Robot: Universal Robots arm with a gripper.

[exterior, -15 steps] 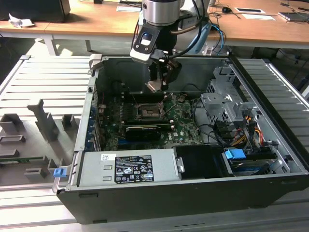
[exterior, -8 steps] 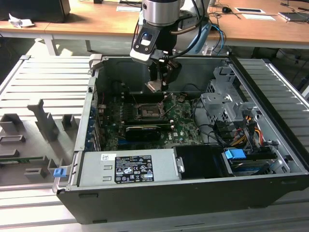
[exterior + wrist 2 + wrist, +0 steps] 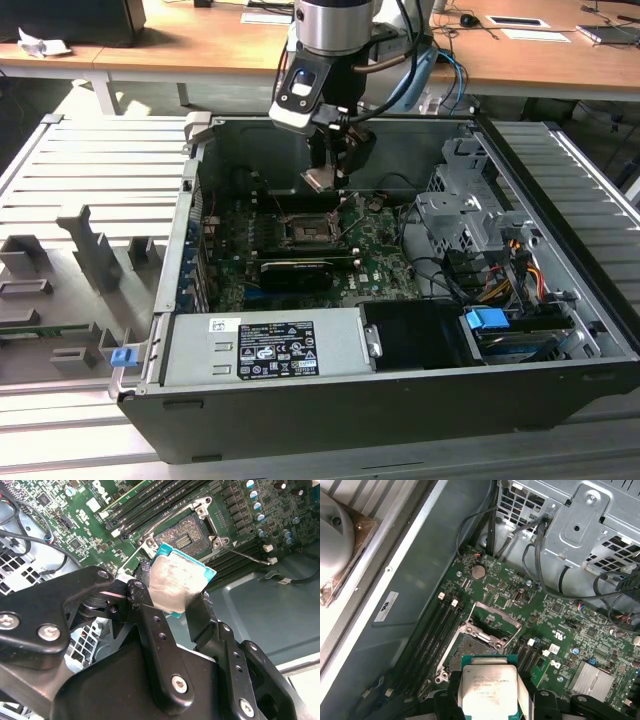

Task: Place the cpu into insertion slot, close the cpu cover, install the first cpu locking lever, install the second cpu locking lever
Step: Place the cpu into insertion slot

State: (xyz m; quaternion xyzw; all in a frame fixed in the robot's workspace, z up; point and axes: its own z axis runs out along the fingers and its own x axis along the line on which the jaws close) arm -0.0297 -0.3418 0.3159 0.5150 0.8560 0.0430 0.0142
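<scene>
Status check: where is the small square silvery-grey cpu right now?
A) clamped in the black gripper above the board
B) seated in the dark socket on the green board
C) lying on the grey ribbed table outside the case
A: in the second wrist view the silvery-grey square cpu sits clamped in the gripper, apart from the dark square insertion slot.

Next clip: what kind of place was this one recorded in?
Probably a robotics lab or workshop: an open dark-grey metal computer case sits on a ribbed grey metal bench, light wooden desks stand behind, and the black gripper holds a small square silvery cpu.
</scene>
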